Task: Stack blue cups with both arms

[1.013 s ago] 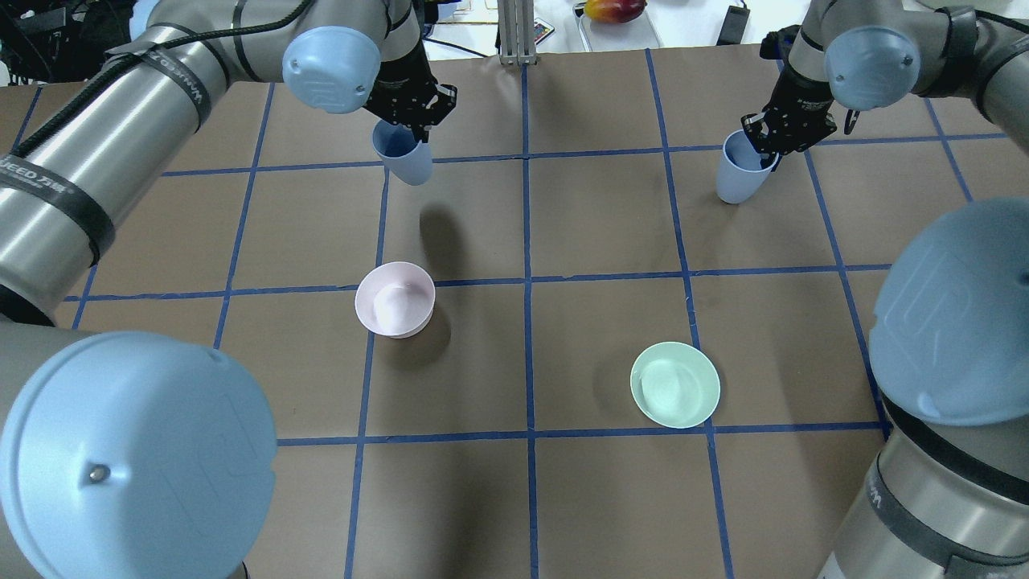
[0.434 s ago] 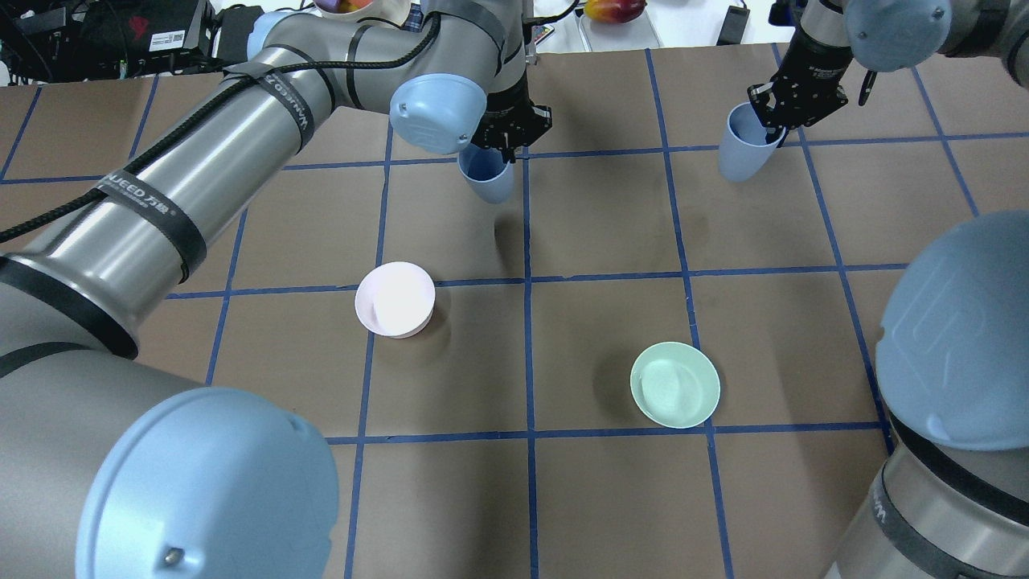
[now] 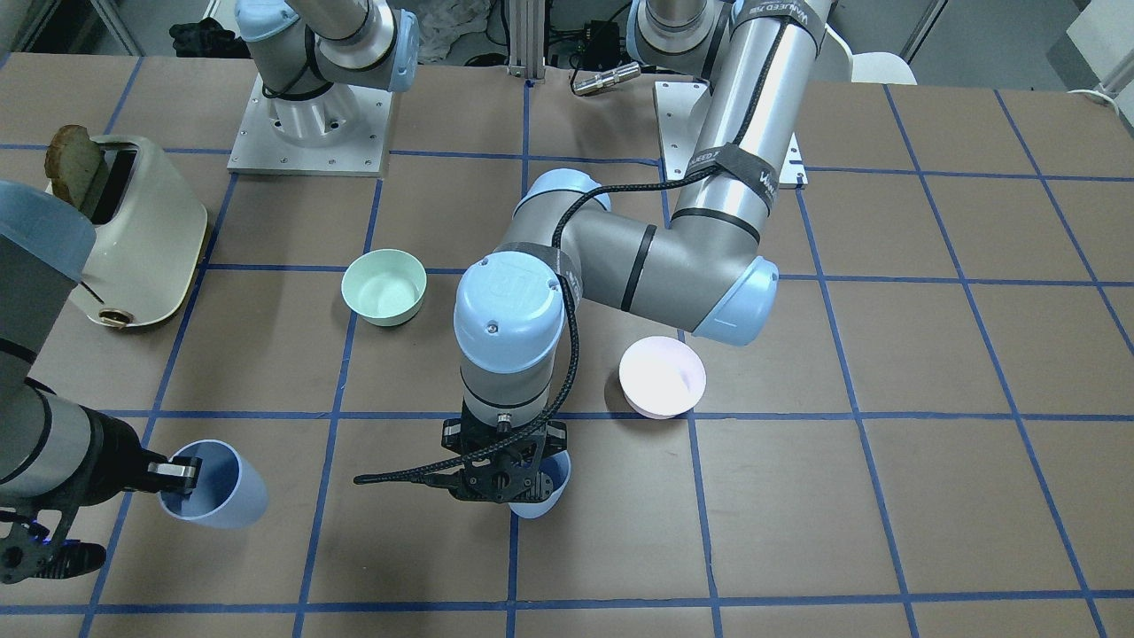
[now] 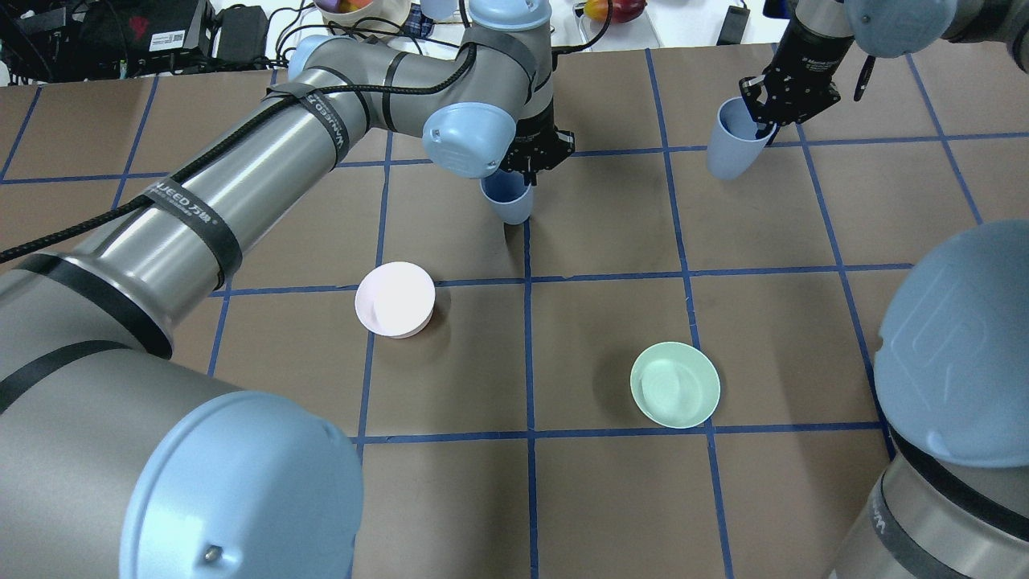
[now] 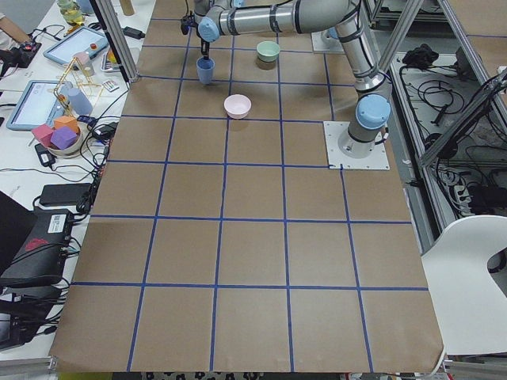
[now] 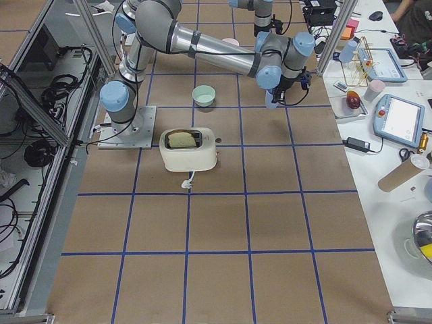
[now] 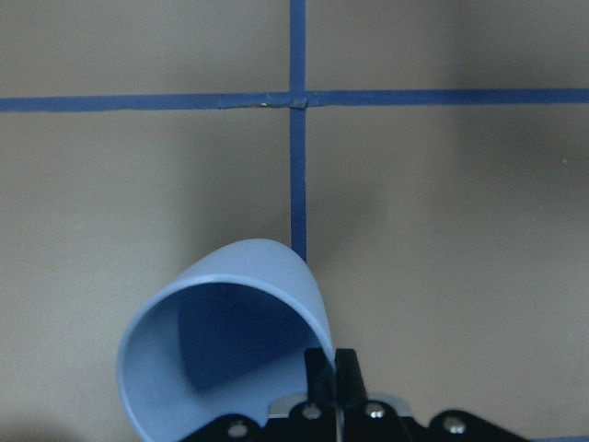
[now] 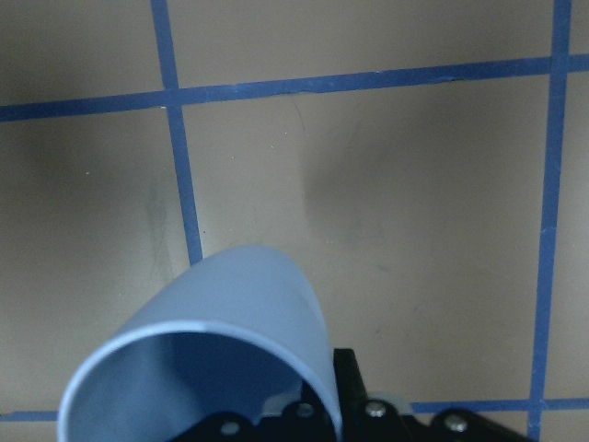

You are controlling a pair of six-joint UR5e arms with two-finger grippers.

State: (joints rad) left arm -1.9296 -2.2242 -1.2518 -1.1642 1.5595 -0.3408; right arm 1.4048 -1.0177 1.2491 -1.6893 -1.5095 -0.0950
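Table (image 4: 611, 498) is taped into a blue grid, and both arms reach to its far side from the robot. The left arm (image 4: 241, 177) stretches over the middle. The right arm (image 4: 957, 322) works toward the far right corner of the overhead view.

The pink bowl (image 4: 395, 299) and the mint-green bowl (image 4: 674, 384) sit nearer the robot than either cup, well apart from the work and touched by nothing.

Each of the blue cups is in a gripper, so the pick-up half reads as done.
- The left cup (image 4: 508, 199) hangs tilted just beside the central grid line, with its dark inside showing. I cannot tell whether its base touches the paper.
- The right cup (image 4: 730, 149) also hangs tilted, well apart from the left cup toward the right.

The left gripper (image 4: 522, 170) is pinched narrow on the left cup's rim, and its fingers (image 7: 348, 378) are nearly together over the thin wall. The right gripper (image 4: 762, 122) is clamped the same way on the right cup's rim, as its wrist view shows.

What is left, by my judgement, is the whole stacking half. The cups are not yet brought together, and neither mouth faces the other cup's base. One cup needs settling upright, then the other needs lining up above it, lowering inside and letting go. I judge the task roughly halfway, with the fiddly part not yet begun
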